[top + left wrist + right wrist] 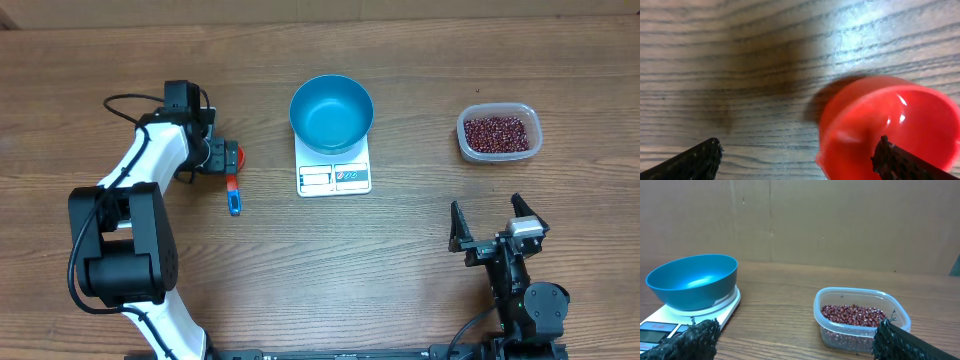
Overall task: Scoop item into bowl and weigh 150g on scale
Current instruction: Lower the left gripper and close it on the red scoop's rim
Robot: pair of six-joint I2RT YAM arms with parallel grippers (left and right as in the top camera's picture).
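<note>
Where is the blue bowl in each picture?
Overhead: the blue bowl is top middle, sitting on the white scale.
Left wrist: not in this picture.
Right wrist: left side, on the scale.
Shared landmark: the scale under the bowl shows in the overhead and right wrist views.

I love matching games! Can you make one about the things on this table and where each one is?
Things:
1. round blue plastic bowl
2. small dark red beans
3. red plastic scoop with a blue handle
4. flat white rectangular scale

Places:
A. inside the clear plastic tub
B. underneath the bowl
C. sitting on top of the scale
D. on the wooden table, right by the open left claw

Pairs: 1-C, 2-A, 3-D, 4-B
</note>
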